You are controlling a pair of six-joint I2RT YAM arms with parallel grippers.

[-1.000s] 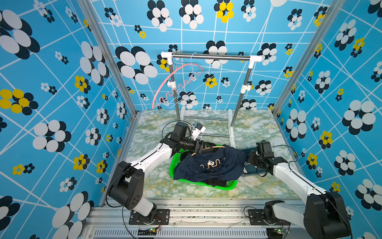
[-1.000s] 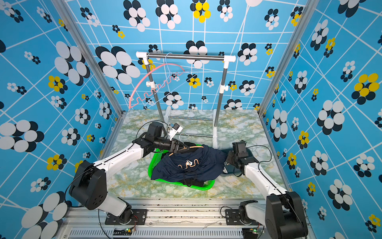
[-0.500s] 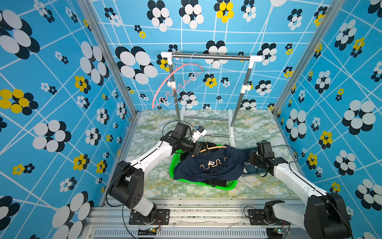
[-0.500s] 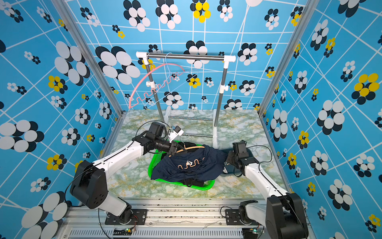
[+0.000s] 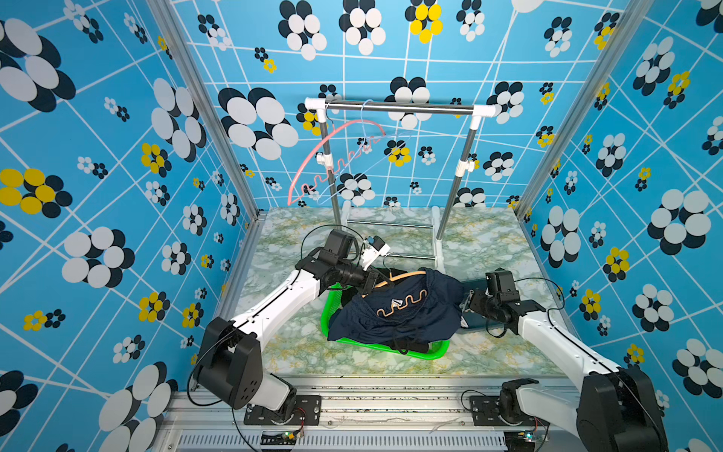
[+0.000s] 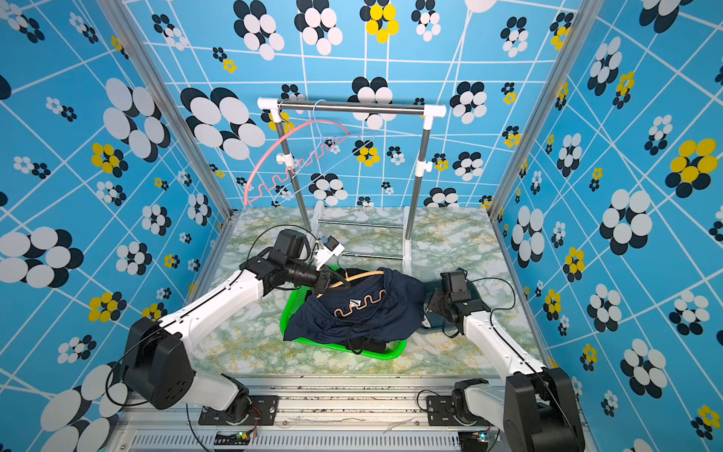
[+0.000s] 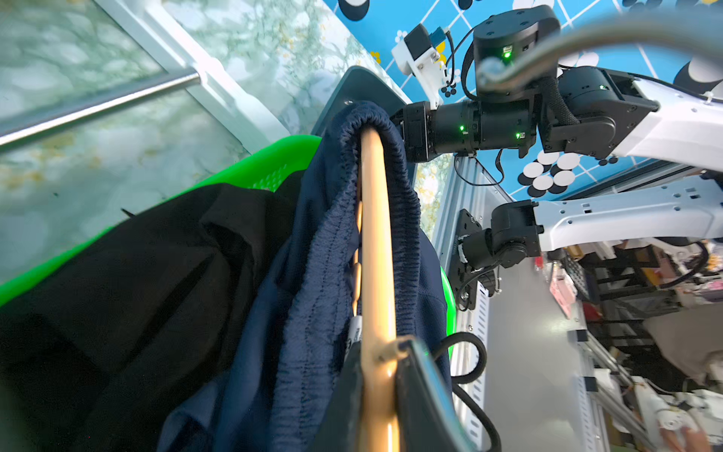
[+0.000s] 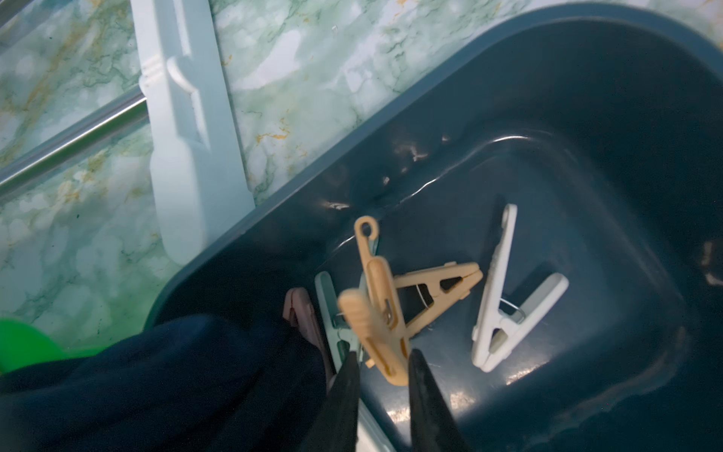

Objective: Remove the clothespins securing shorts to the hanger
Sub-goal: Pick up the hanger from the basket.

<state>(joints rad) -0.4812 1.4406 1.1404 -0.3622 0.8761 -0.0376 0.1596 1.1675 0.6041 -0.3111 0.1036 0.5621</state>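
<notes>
Presently, the tan clothespin (image 8: 381, 313) sits at the right gripper (image 8: 385, 371). Its long axis runs straight away from the fingertips, ringed tail farthest out, and its outline is blurred. The jaws stand slightly apart about its nose; whether they pinch it cannot be told. Beyond it is the dark teal bin (image 8: 587, 117), of smooth moulded plastic. It holds a second tan clothespin (image 8: 442, 289), a white clothespin (image 8: 504, 297) and a mint-green clothespin (image 8: 330, 309).

The left gripper (image 7: 379, 352) is clamped on the tan hanger (image 7: 373, 235), a smooth round bar inside the ribbed elastic waist of the navy shorts (image 5: 407, 313). These drape over the green basket (image 5: 430, 354), of perforated plastic, which holds black shorts (image 7: 137, 274).
</notes>
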